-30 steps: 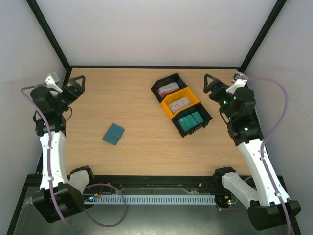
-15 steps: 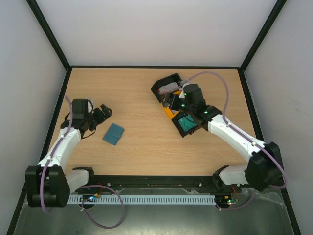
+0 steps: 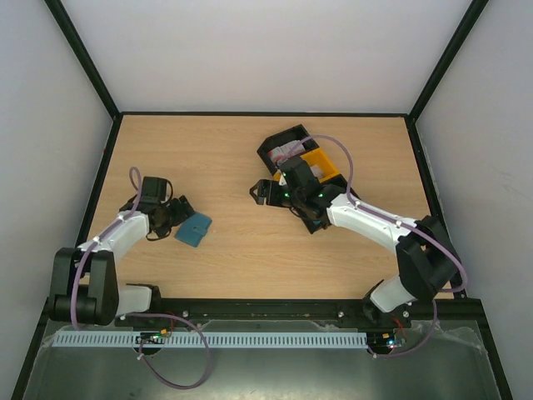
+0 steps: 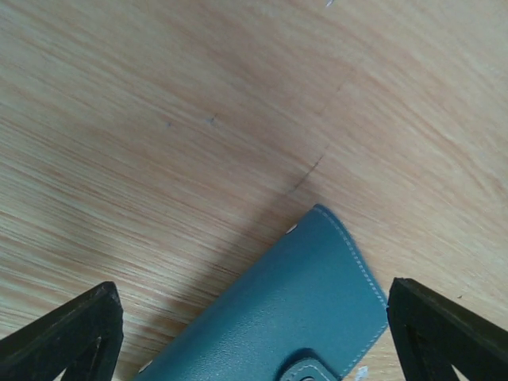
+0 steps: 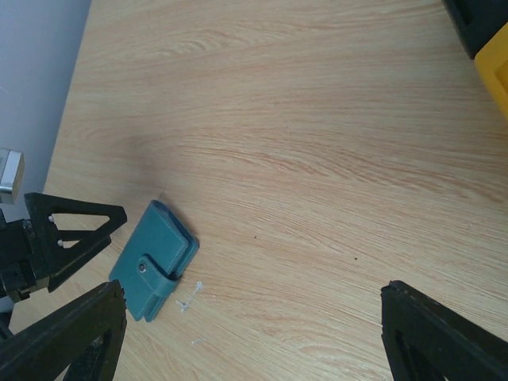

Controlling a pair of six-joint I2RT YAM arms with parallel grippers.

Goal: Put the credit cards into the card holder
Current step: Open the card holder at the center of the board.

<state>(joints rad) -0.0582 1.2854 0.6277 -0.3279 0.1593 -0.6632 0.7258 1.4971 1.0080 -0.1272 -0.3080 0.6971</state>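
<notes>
Inventory as I read it from my station:

1. Worktop (image 3: pixel 216 150): matt, pale wood-grain laminate with fine streaks. A few white flecks (image 5: pixel 187 300) lie just beside the wallet.
2. Card holder (image 3: pixel 193 228): teal-blue with a soft leather-like grain, rounded corners and pale stitching along the edge. Its tab is closed by a small round stud. It lies flat and shut at about 8 o'clock from the worktop's centre, well apart from the bins.
3. Left gripper (image 3: pixel 178 210): black, with triangular fingers spread apart. It sits at the card holder's 10 o'clock corner. Through its own camera the wallet lies between the two fingertips; I cannot tell whether they touch it.
4. Right gripper (image 3: pixel 265 192): black, with its fingers wide apart and nothing between them. It hangs over bare worktop near the centre, at the bins' 9 o'clock.
5. Bins: rigid, open-topped plastic, in a diagonal row at about 2 o'clock. I count a far black bin (image 3: pixel 283 140), a yellow bin (image 3: pixel 325 165) and a near black bin (image 3: pixel 314 222) mostly hidden under the right arm.
6. Credit cards (image 3: pixel 287 152): thin red-and-white plastic, in the far black bin. I can make out others in the yellow bin.
</notes>
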